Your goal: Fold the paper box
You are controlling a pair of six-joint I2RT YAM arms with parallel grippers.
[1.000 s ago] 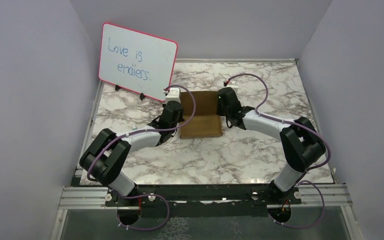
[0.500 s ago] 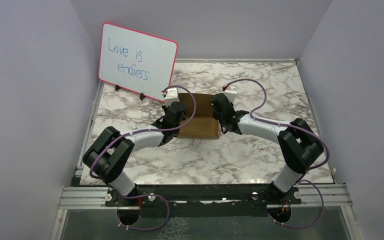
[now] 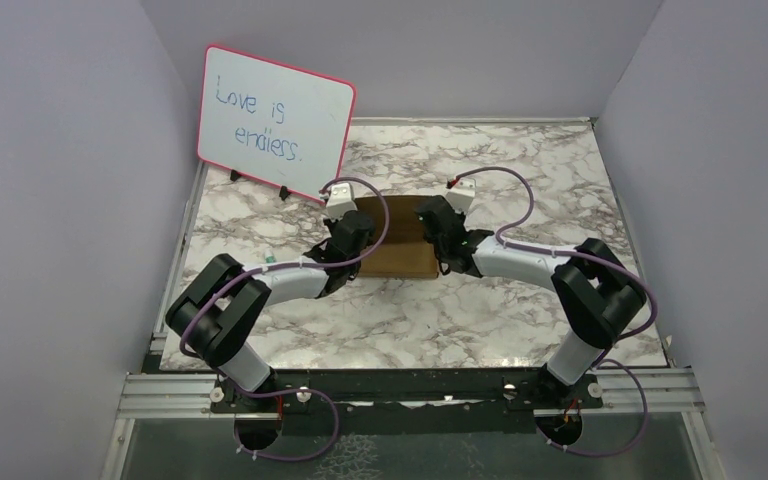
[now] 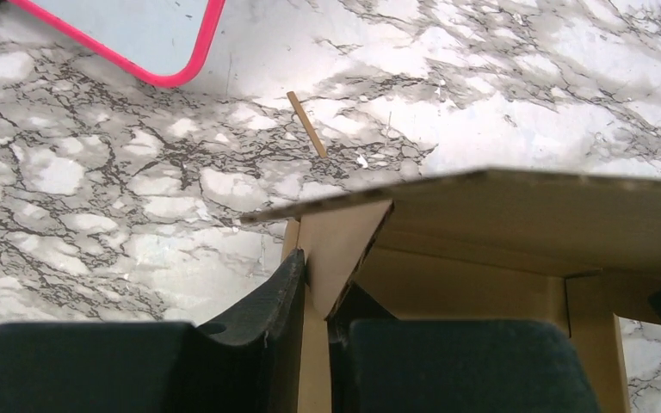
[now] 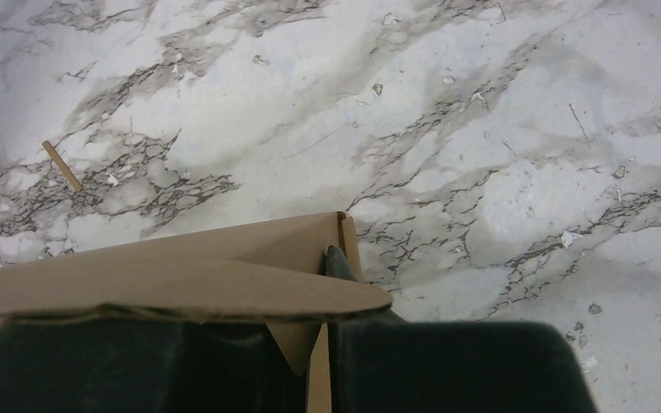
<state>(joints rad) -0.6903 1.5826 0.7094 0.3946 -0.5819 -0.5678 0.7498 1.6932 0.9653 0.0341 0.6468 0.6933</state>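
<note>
Since the earlier frame, the two arms had drawn inward toward each other, so less of the plain brown cardboard paper box (image 3: pixel 400 256) showed between them from above. The left end effector (image 4: pixel 317 291) had its black fingers (image 4: pixel 267 301) nearly together, clamped on a thin upright flap at the box's left corner. The right end effector (image 5: pixel 320 344) was likewise pinched on cardboard at the opposite corner. One dark fingertip showed just beside the box's outer wall, while the other finger was mostly hidden under an overhanging panel.

The box sat on the white-and-grey marbled tabletop (image 3: pixel 520 170), around its middle, in front of and to the right of the pink-framed rectangular whiteboard (image 3: pixel 275 120). In the left wrist view a broad panel was raised and seen nearly edge-on, with a pointed corner flap folded beneath it. Lower walls stood up behind. A small tan sliver (image 4: pixel 307 124) lay on the marble well beyond the box.
</note>
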